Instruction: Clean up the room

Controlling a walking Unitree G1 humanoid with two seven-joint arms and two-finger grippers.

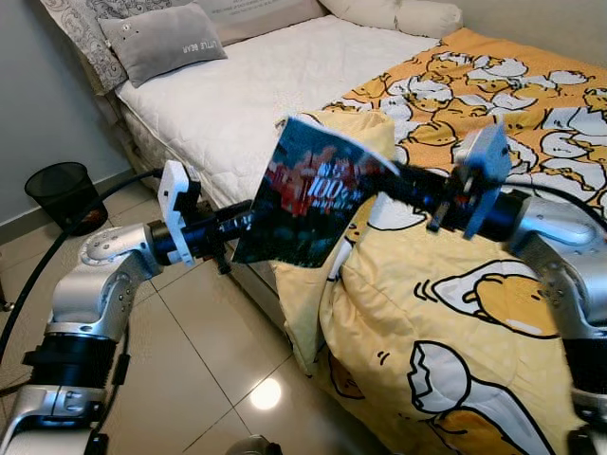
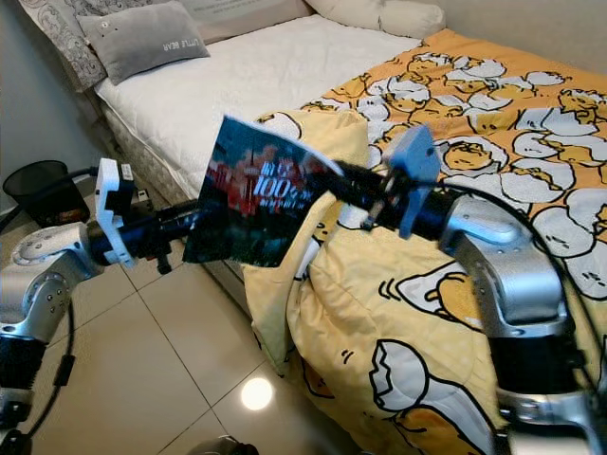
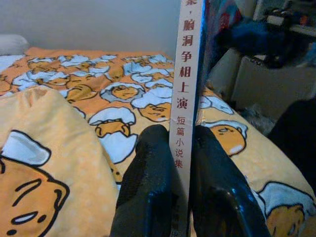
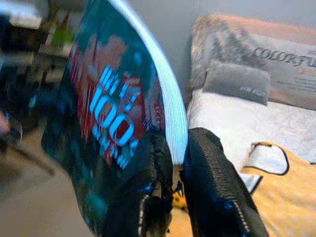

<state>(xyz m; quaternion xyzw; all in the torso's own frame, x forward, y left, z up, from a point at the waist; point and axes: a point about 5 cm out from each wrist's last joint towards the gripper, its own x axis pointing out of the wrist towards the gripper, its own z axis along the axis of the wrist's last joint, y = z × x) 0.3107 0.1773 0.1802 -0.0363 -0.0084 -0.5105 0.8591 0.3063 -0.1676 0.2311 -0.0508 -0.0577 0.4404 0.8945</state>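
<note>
A paperback book [image 1: 308, 199] with a dark cover and "100" in blue print hangs in the air above the bed's near corner. My left gripper [image 1: 237, 226] is shut on its spine edge; in the left wrist view both fingers [image 3: 148, 192] clamp the white spine [image 3: 188, 74]. My right gripper [image 1: 384, 180] is shut on the opposite edge, where the fingers [image 4: 207, 182] pinch the page block of the book [image 4: 108, 113]. Both arms reach toward each other over the folded yellow egg-print blanket [image 1: 446, 313].
The bed has a white mattress [image 1: 256, 85], a grey pillow [image 1: 161, 40] and patterned pillows at the head. A black mesh waste bin [image 1: 64, 194] stands on the tiled floor [image 1: 190, 360] to the left, by the wall. A black cable hangs from my left arm.
</note>
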